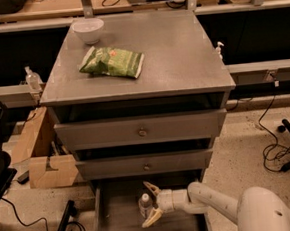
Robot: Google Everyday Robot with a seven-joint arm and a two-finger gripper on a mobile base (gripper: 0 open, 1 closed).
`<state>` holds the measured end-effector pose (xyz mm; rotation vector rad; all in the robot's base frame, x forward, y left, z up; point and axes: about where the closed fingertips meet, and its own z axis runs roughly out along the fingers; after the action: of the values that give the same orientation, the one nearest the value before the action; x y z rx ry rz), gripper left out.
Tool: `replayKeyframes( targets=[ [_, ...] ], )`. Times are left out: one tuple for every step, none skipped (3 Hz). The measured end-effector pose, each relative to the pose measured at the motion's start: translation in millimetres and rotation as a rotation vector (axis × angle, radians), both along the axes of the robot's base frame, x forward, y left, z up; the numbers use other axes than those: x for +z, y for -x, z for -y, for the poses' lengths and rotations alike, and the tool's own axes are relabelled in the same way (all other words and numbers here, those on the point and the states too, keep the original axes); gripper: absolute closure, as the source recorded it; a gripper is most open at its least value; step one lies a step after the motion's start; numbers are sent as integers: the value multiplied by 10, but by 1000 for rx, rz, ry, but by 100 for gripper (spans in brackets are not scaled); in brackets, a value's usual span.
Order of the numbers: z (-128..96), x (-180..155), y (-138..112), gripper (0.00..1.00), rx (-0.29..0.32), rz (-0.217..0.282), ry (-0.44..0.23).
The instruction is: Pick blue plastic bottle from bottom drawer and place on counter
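The blue plastic bottle [145, 205] stands upright in the open bottom drawer [118, 225], a small clear bottle with a white cap. My gripper [152, 202] reaches in from the right on a white arm. Its two tan fingers are spread open, one behind and one in front of the bottle, so the bottle stands between them. I see no finger touching the bottle. The counter [175, 55] is the grey cabinet top above the drawers.
A green snack bag [112, 62] and a white bowl [88, 30] lie on the counter's left part. The two upper drawers with knobs are partly pulled out. A cardboard box [40, 156] stands left of the cabinet. Cables lie on the floor at right.
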<state>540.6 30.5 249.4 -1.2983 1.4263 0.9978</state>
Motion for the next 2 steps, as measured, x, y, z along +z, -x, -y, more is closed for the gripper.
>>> replayKeyframes(
  targets=[
    [-143,-124,0,18,34,-4,-2],
    [-255,-249,7,41,55,-7,-7]
  ],
)
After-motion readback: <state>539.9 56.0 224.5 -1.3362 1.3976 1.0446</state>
